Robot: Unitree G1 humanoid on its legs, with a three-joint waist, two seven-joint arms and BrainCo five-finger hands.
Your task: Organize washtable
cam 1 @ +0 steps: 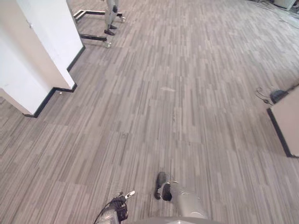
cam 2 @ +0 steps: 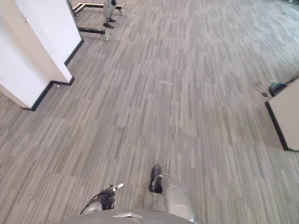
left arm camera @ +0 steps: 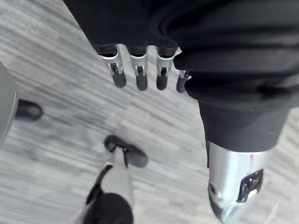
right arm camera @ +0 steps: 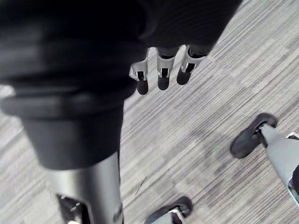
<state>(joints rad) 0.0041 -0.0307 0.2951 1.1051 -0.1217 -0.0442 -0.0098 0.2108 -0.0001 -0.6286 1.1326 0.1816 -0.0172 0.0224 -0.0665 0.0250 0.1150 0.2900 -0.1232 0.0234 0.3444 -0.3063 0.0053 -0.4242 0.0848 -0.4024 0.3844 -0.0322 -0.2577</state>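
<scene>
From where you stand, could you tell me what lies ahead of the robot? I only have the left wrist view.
Observer: Ahead I see floor, with a white wall on the left.
Operator: What is on the right, please?
Observer: A beige cabinet with a dark base stands at the right edge.
Operator: And the right hand?
Observer: The right hand hangs open above the floor, holding nothing.

Striped floor (cam 1: pixel 177 102) open ahead, white wall corner (cam 1: pixel 42 56) at left, beige cabinet (cam 1: pixel 286 122) at right, wheeled frame (cam 1: pixel 93 37) beyond.
</scene>
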